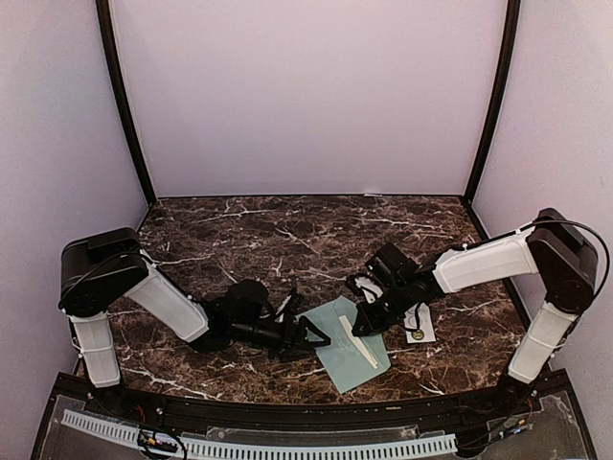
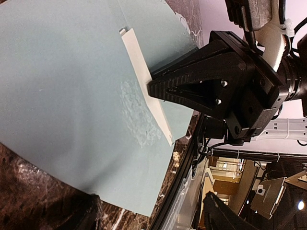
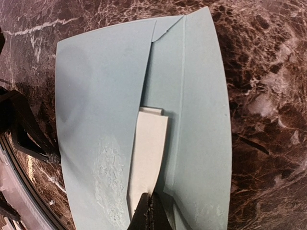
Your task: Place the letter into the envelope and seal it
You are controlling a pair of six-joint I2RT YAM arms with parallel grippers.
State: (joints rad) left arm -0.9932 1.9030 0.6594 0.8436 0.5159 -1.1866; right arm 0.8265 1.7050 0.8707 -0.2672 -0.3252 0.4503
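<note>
Right claw (image 3: 149, 205) pinched shut on letter (image 3: 149, 148) — partly tucked in envelope (image 3: 91, 110); left claw (image 1: 312, 335) apart — at envelope's edge.

This looks like a robotics lab test cell, not a home or an office. A dark brown marble-patterned tabletop (image 1: 287, 230) is boxed in by 3 plain pale lilac wall panels (image 1: 306, 96) rising from its far and side edges, with 2 black straight posts (image 1: 123, 105) at its far corners. At its near edge stand 2 black-and-white jointed robot arms, the left arm (image 1: 163, 302) and the right arm (image 1: 484, 264), with a white slotted cable duct (image 1: 287, 448) and loose wiring just in front. Beyond that edge, the left wrist view shows a lit room with grey equipment (image 2: 268, 196).
</note>
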